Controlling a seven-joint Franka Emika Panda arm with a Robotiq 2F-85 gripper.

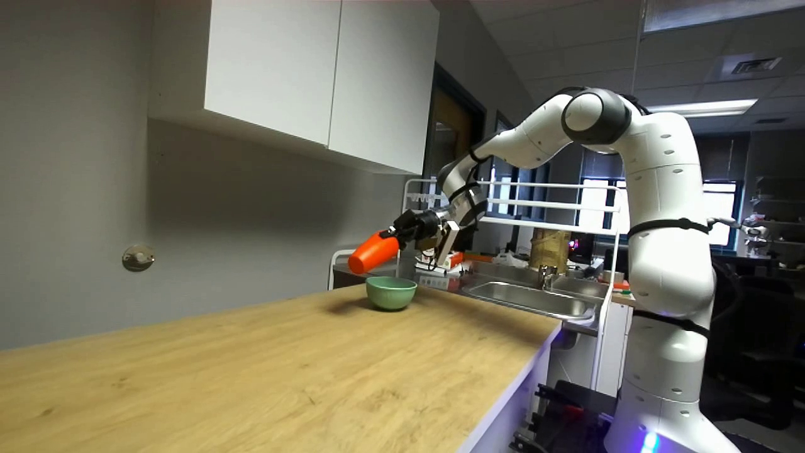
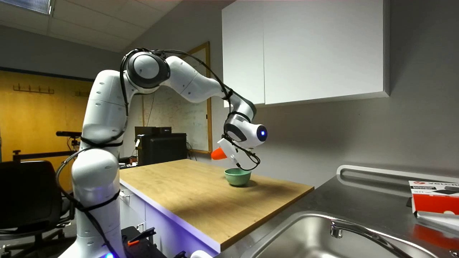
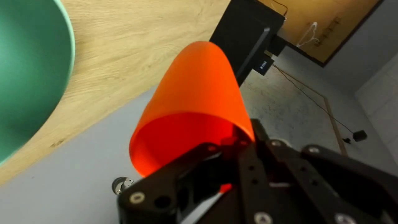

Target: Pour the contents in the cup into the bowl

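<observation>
The orange-red cup (image 1: 372, 253) is tilted in the air above the pale green bowl (image 1: 391, 292). My gripper (image 1: 391, 233) is shut on the cup's rim. In the wrist view, one finger of my gripper (image 3: 247, 133) is inside the cup (image 3: 199, 84) and one outside. The cup's mouth faces the gripper and its base points away; the part of the inside in sight is plain red. The bowl stands upright on the table. In the wrist view, part of the bowl (image 3: 31, 71) shows plain green inside. In an exterior view, the wrist hides part of the cup (image 2: 218, 154).
The wooden table (image 1: 302, 377) ends at a metal counter with a sink (image 2: 315, 215) and faucet (image 2: 373, 233). A white wall cabinet (image 1: 270, 69) hangs above the bowl's side. A white rack (image 1: 534, 204) and a red-and-white box (image 2: 434, 200) stand near the sink.
</observation>
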